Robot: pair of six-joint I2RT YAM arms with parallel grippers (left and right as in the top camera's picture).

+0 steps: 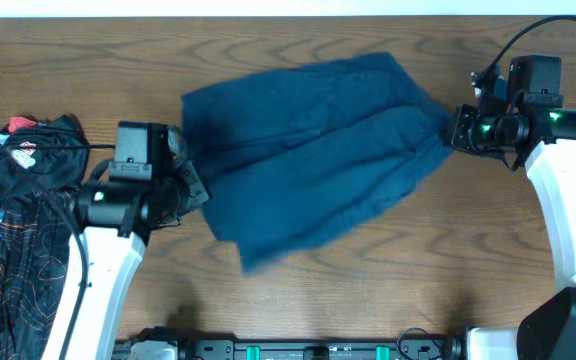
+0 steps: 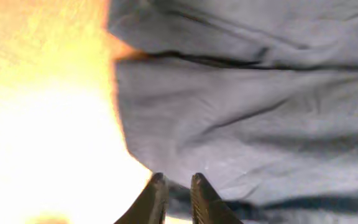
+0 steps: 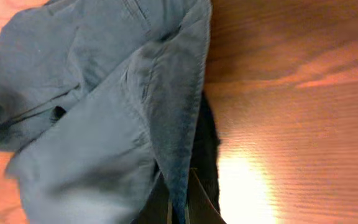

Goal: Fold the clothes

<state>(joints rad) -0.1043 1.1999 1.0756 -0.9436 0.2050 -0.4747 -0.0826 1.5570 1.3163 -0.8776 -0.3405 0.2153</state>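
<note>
Blue garment (image 1: 308, 150) lies spread on a wooden table (image 1: 368, 300), stretched between two robot claws. Its long axis runs roughly from the left claw (image 1: 196, 188) across to the right claw (image 1: 452, 128), tilting slightly away from the robot's base on the right claw's side. The cloth is broad and fanned out at the left claw's end and narrows to a gathered point at the right claw.

Seen from the right wrist, the right claw (image 3: 178, 190) is closed on the garment: a raised fold of blue cloth runs straight down between its two dark fingers (image 3: 199, 193), and the rest of the fabric spreads ahead of the claw and to one side, with bare wood on the other.

Seen from the left wrist, the left claw (image 2: 178, 186) sits at the garment's near edge, with the cloth filling the space ahead of it. Its fingers (image 2: 157, 199) stand close together with only a narrow gap; whether they pinch the cloth cannot be told.

Behind the left claw, on its outer side and well apart from the blue garment, lies a heap of dark patterned clothing (image 1: 13, 220)
</note>
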